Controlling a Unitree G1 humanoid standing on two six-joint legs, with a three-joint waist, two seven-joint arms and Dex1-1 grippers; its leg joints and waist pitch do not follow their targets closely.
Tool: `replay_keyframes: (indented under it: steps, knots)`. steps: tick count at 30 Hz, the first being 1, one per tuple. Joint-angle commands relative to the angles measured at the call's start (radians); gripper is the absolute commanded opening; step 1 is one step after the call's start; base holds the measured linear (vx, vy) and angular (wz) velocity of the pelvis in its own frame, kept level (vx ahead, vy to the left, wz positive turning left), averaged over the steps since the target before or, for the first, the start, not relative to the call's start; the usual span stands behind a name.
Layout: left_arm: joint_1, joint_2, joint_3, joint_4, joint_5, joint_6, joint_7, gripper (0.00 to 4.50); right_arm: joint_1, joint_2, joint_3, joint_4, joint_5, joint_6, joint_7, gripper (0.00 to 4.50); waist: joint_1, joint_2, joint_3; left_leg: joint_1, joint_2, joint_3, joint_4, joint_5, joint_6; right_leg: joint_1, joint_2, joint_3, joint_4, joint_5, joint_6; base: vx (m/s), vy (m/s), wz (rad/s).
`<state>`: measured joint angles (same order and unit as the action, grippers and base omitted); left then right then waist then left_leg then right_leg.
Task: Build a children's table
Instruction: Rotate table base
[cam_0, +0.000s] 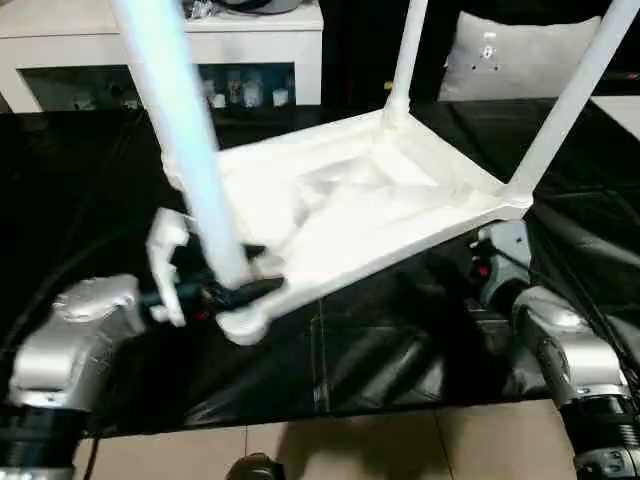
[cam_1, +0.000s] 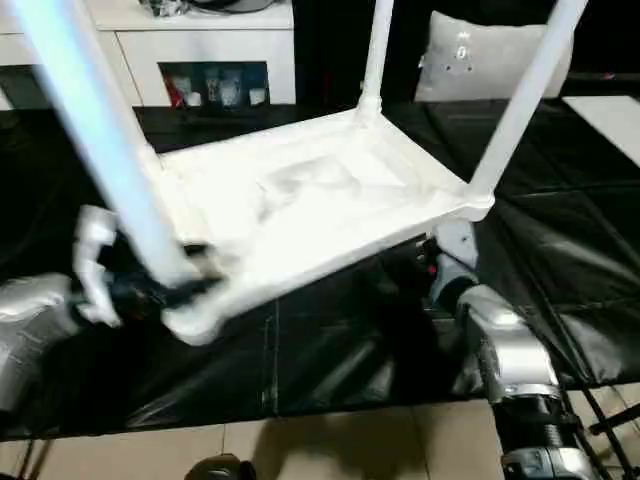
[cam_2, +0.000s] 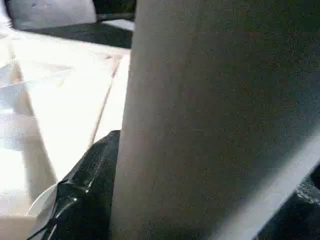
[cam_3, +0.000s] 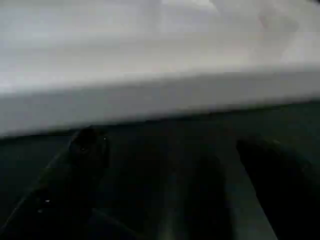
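Note:
The white children's table top (cam_0: 340, 210) lies upside down and tilted, ribbed underside up, over a black sheet. Four white legs stand in its corner sockets: a near-left leg (cam_0: 180, 130), a back leg, a right leg and a left leg mostly hidden behind the near-left one. My left gripper (cam_0: 235, 285) is open around the near-left leg just above its socket; in the left wrist view that leg (cam_2: 210, 120) stands beside one black finger (cam_2: 85, 195). My right gripper (cam_3: 170, 145) is open just below the top's right edge (cam_3: 160, 105), holding nothing, with its wrist (cam_0: 505, 250) under the right corner.
A white cabinet (cam_0: 160, 40) with small items on its shelf stands at the back left. A grey cushion (cam_0: 510, 55) sits at the back right. The black sheet (cam_0: 380, 370) ends at pale floor tiles (cam_0: 400, 445) near me.

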<state>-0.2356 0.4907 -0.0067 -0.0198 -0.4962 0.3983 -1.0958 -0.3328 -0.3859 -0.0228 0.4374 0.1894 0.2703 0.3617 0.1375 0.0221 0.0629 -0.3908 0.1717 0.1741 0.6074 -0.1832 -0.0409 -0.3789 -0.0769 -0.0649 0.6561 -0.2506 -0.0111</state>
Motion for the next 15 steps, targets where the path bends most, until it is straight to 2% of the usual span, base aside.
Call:
replay_keyframes:
  steps: [1, 3, 4, 5, 6, 8, 9, 12, 15]
  knots:
    - [0.001, -0.024, -0.064, -0.061, 0.003, 0.014, 0.006, 3.50, -0.032, -0.002, -0.015, 0.044, -0.035, -0.012, -0.056, 4.50, -0.010, -0.012, -0.068, 0.023, 0.056, -0.014, -0.072, -0.114, 0.003, 0.041, -0.075, 0.055, -0.085, -0.066, -0.210, 0.000, 0.000, 0.00]
    - [0.000, -0.032, -0.077, -0.070, 0.009, 0.014, 0.012, 3.50, -0.040, -0.001, -0.023, 0.063, -0.044, -0.015, -0.079, 4.50, -0.010, -0.012, -0.070, 0.022, 0.056, -0.013, -0.071, -0.100, 0.002, 0.040, -0.073, 0.054, -0.083, -0.048, -0.208, 0.000, 0.000, 0.00]
    - [-0.008, -0.052, -0.108, -0.088, 0.016, 0.018, 0.021, 3.50, -0.055, 0.008, -0.040, 0.097, -0.033, -0.034, -0.084, 4.50, -0.010, -0.015, -0.071, 0.019, 0.053, -0.012, -0.068, -0.079, 0.013, 0.041, -0.071, 0.056, -0.079, -0.013, -0.200, 0.000, 0.000, 0.00]
    - [-0.015, -0.069, -0.134, -0.105, 0.014, 0.031, 0.025, 3.50, -0.068, 0.020, -0.050, 0.121, -0.017, -0.056, -0.071, 4.50, -0.013, -0.013, -0.073, 0.020, 0.053, -0.010, -0.066, -0.084, 0.016, 0.041, -0.073, 0.056, -0.078, -0.007, -0.205, 0.000, 0.000, 0.00]
    - [-0.025, -0.084, -0.158, -0.116, 0.010, 0.046, 0.027, 3.50, -0.083, 0.030, -0.054, 0.146, -0.007, -0.080, -0.060, 4.50, -0.013, -0.015, -0.072, 0.020, 0.052, -0.010, -0.065, -0.088, 0.020, 0.042, -0.074, 0.056, -0.081, -0.010, -0.208, 0.000, 0.000, 0.00]
    - [-0.054, -0.119, -0.202, -0.116, 0.015, 0.063, 0.029, 3.50, -0.122, 0.053, -0.054, 0.209, -0.003, -0.130, -0.047, 4.50, -0.015, -0.008, -0.072, 0.020, 0.052, -0.011, -0.064, -0.089, 0.020, 0.040, -0.072, 0.054, -0.080, -0.011, -0.217, 0.000, 0.000, 0.00]
    - [-0.060, -0.126, -0.210, -0.114, 0.017, 0.064, 0.029, 3.50, -0.130, 0.059, -0.054, 0.219, -0.001, -0.138, -0.043, 4.50, -0.017, -0.011, -0.071, 0.019, 0.052, -0.010, -0.065, -0.085, 0.018, 0.040, -0.070, 0.055, -0.082, -0.008, -0.218, 0.000, 0.000, 0.00]
    - [-0.097, -0.172, -0.257, -0.100, 0.031, 0.069, 0.027, 3.50, -0.174, 0.095, -0.038, 0.269, -0.003, -0.165, -0.018, 4.50, -0.034, -0.016, -0.073, 0.012, 0.050, -0.014, -0.065, -0.079, 0.028, 0.050, -0.071, 0.052, -0.078, 0.015, -0.224, 0.000, 0.000, 0.00]
    - [-0.145, -0.221, -0.313, -0.073, 0.055, 0.058, 0.025, 3.50, -0.211, 0.134, -0.001, 0.298, -0.023, -0.182, 0.018, 4.50, -0.048, -0.018, -0.073, 0.009, 0.048, -0.013, -0.063, -0.074, 0.039, 0.053, -0.071, 0.051, -0.080, 0.017, -0.235, 0.000, 0.000, 0.00]
